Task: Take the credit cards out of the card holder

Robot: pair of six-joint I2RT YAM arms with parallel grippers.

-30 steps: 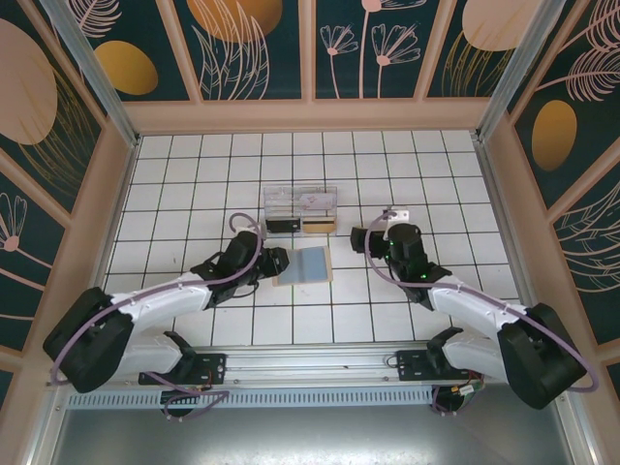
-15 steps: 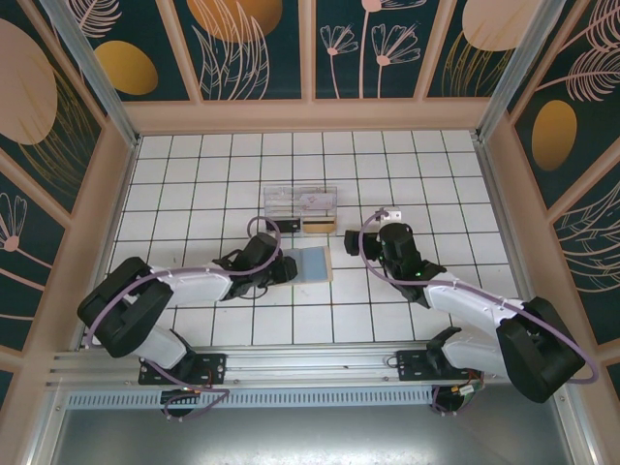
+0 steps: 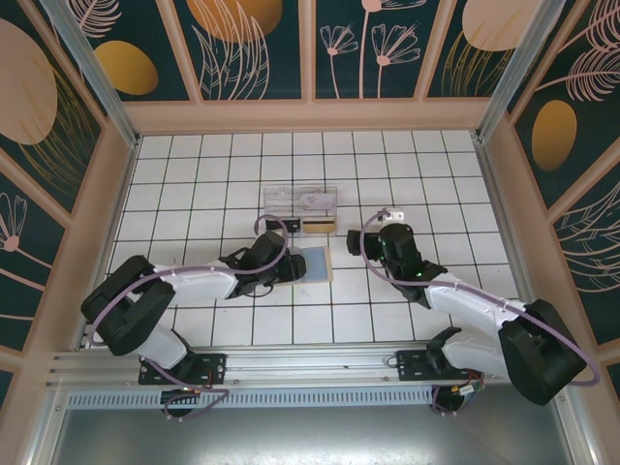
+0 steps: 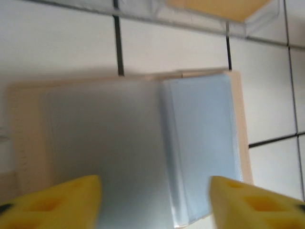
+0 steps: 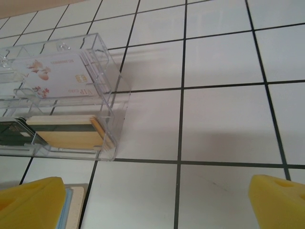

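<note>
Jaws apart on left pincer [image 4: 155,202]; right pincer [image 5: 153,200] gaping wide.

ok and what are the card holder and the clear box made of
Card holder: matte tan border, probably leather or imitation; blue-grey sleeves look like soft glossy plastic. Clear compartment box: rigid transparent plastic, since the credit card inside shows through its walls.

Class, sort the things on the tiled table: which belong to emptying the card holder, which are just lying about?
Job: card holder, lying open; credit card with pink marks; clear compartment box; tan stack inside it.
Lying about: nothing.
</note>
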